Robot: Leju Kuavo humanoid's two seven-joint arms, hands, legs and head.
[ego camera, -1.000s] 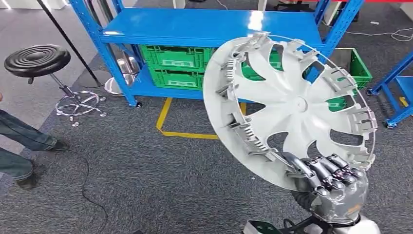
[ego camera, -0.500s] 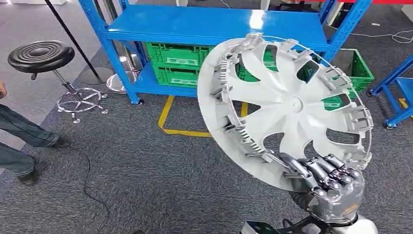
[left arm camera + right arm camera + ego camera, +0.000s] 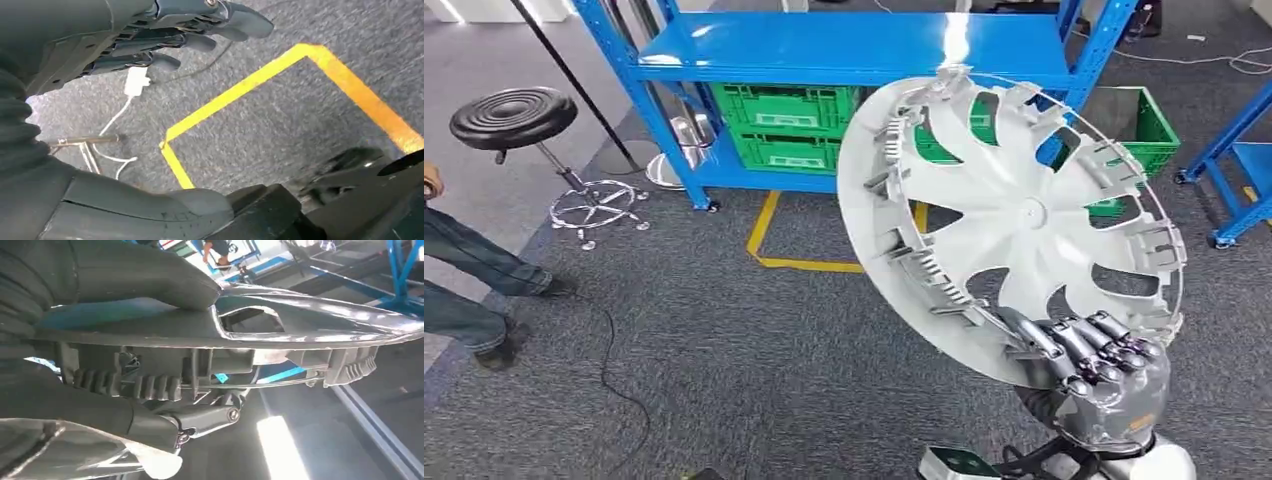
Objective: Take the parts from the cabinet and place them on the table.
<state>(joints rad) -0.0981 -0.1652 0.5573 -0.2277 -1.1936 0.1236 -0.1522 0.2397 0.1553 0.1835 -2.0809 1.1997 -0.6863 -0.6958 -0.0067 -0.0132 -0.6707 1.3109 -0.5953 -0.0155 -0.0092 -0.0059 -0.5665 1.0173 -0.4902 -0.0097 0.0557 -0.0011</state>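
Since the earlier frames the whole head view has slid: the blue shelf rack (image 3: 854,50) and the black stool (image 3: 512,115) sit a little differently in the picture, which reads as the camera turning with the robot's body, not the things moving. The wheel cover (image 3: 1009,215) has kept nearly the same place in front of the camera, tilted on edge with its ribbed back face toward the view.

The right hand (image 3: 1089,375) grips the wheel cover at its lower rim, fingers curled over the edge; in the right wrist view the thumb (image 3: 150,280) lies on one face of the wheel cover (image 3: 300,320) and the darker fingers wrap the clipped rim from the other side. The left hand (image 3: 165,35) hangs over the grey carpet by a yellow floor line (image 3: 280,65), its fingers held out nearly straight with nothing in them.

The part is carried in the air, well clear of the shelf rack, whose green crates (image 3: 784,125) stand on its lower shelf. A person's legs (image 3: 469,285) stand at the left edge of the head view.

By my judgement the pick from the cabinet is done and the carry is under way. Left to do: reach the worktop, which I cannot see here, set the cover down and release it.
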